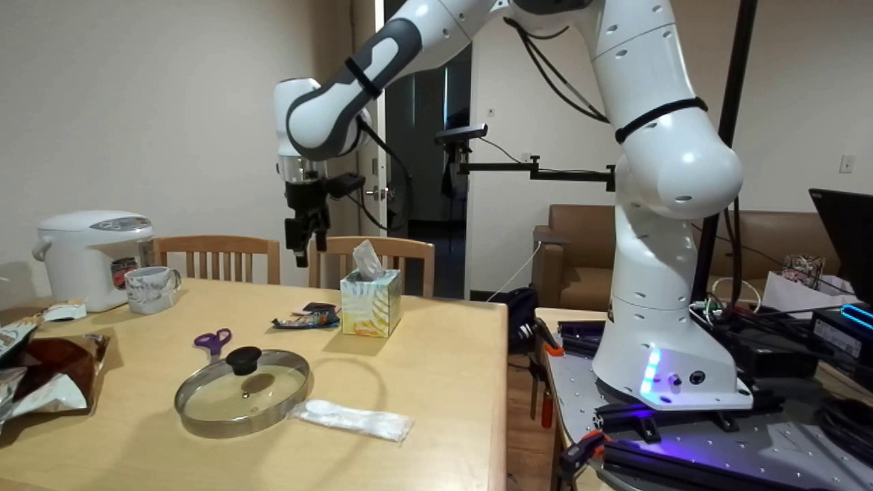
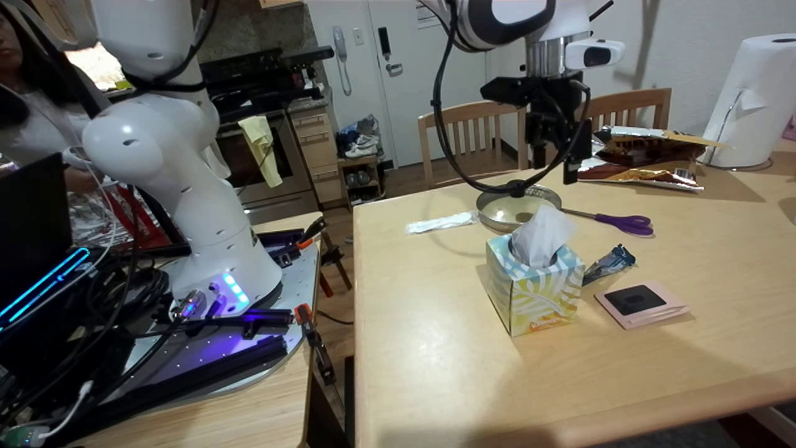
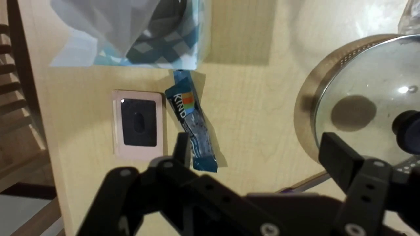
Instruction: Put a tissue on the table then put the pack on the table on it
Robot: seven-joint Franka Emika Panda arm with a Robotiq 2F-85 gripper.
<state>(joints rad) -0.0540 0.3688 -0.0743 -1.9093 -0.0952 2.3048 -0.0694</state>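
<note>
White crumpled paper tissue (image 2: 542,236) juts from its cubic yellow-green cardboard box (image 2: 544,298), probably so we can pinch it with our black two-fingered gripper (image 3: 257,149), spread wide, empty; the flat white plastic pack (image 1: 368,421) lies beside the round glass lid (image 1: 235,402).

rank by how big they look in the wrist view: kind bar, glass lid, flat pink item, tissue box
Largest, order unsure: glass lid and tissue box; both run out of frame, and the box top looks nearer the camera.
Next: flat pink item.
Smallest: KIND bar, longer than that item but narrower.
</note>
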